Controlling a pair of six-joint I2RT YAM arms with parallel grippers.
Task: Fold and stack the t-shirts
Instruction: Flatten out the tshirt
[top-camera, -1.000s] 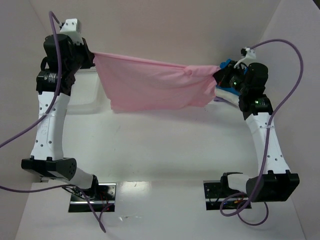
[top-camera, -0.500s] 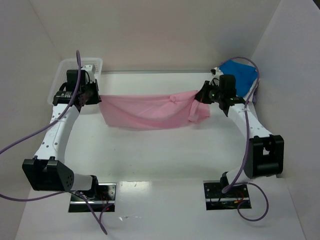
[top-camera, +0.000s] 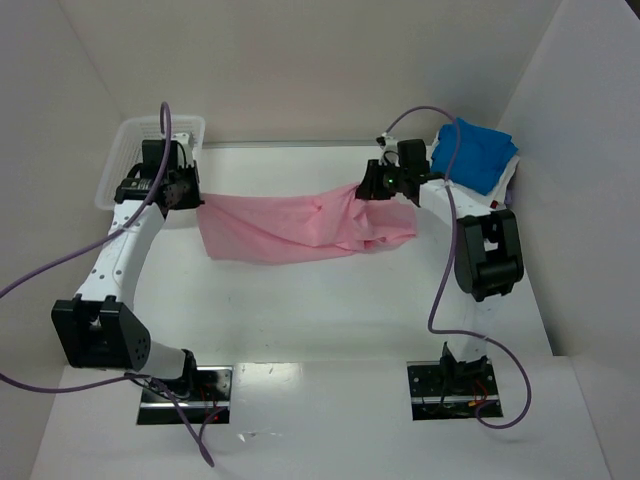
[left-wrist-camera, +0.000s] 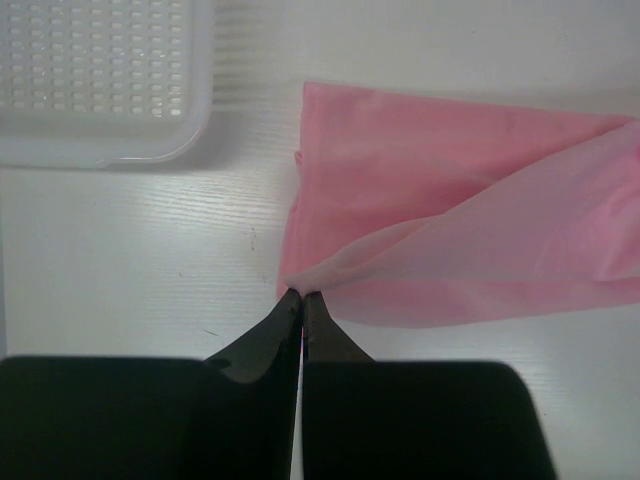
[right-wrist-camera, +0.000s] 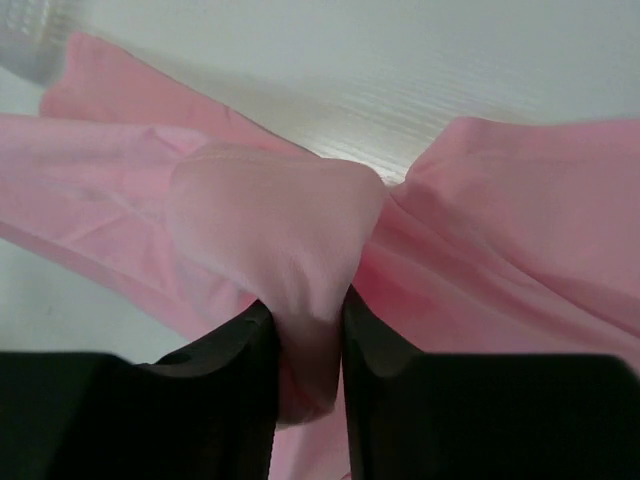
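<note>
The left pincer (left-wrist-camera: 302, 300) is pinched tight on a corner of the pink t-shirt (top-camera: 290, 228). The shirt sags onto the tabletop (top-camera: 330, 310) and stretches across to the right pincer (right-wrist-camera: 305, 335), which clamps a bunched fold. The blue t-shirt (top-camera: 475, 155) lies near the right pincer's outer side. The mesh basket (top-camera: 125, 150) sits just behind the left pincer.

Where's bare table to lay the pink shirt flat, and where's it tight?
Biggest free patch: table between pink shirt and the arm bases. A narrower bare strip runs beyond the shirt to the back wall, between basket and blue shirt. Crowded: far-left corner by the basket, far-right corner with the blue shirt and right arm.
</note>
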